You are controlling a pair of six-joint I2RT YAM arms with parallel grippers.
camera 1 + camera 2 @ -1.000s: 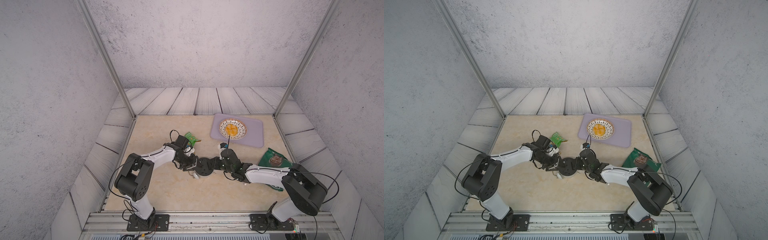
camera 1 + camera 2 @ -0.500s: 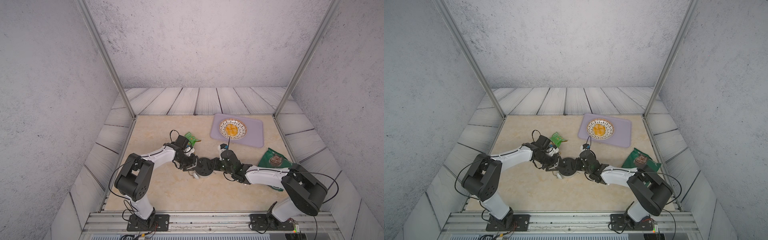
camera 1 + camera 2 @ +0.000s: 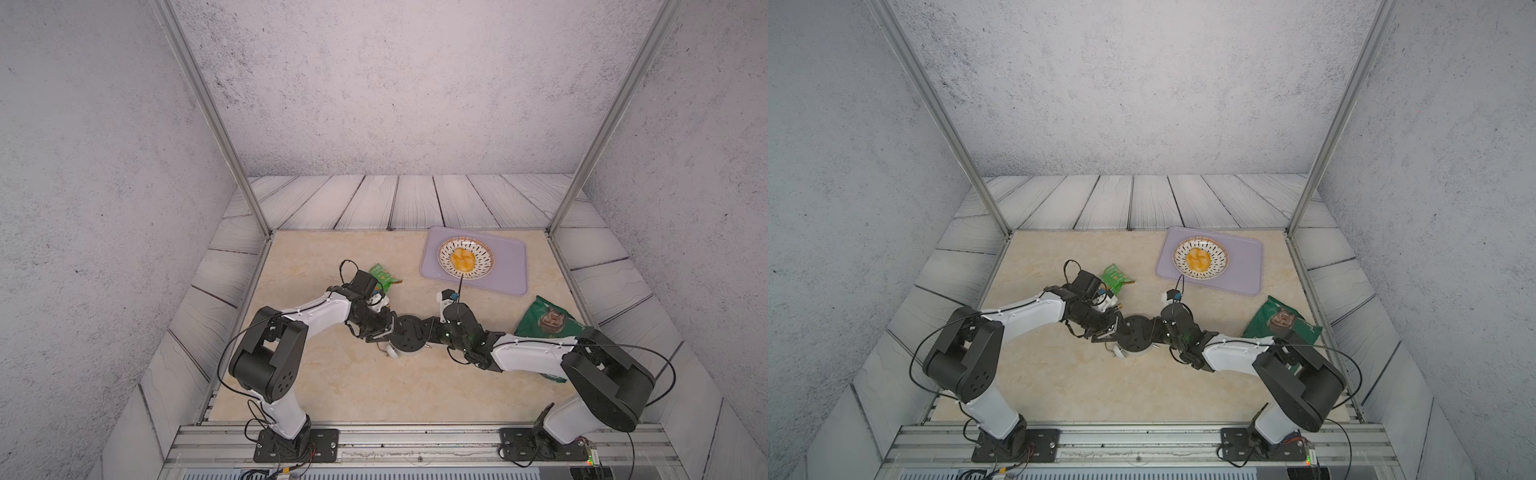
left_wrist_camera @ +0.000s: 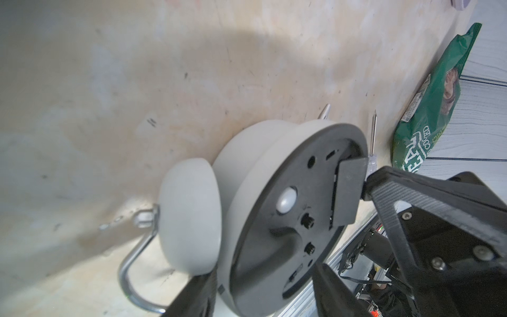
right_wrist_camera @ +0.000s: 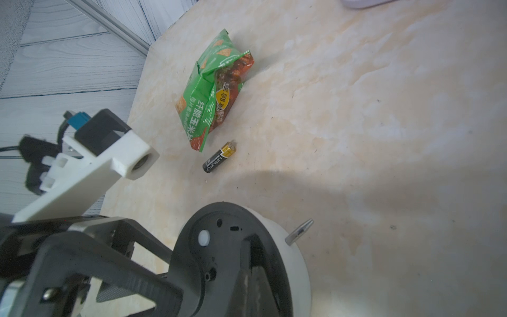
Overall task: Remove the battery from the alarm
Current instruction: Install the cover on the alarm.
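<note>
Battery (image 5: 219,157) is out of the alarm (image 3: 409,334)! It lies flat on the bench (image 5: 384,137) just beside the green snack packet (image 5: 216,90), with its long axis slanting past the packet's corner. That puts it beyond the alarm on the left arm's side, so the left end effector (image 3: 380,328) is nearer (though busy, jaws half-spread and clamped across the alarm's body). The right end effector (image 3: 432,332) is pinched shut at the alarm's black back.

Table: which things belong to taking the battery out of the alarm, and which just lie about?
Job: alarm; battery, already out.
Lying about: light green snack bag; dark green bag; patterned dish on purple tray; screwdriver.
</note>
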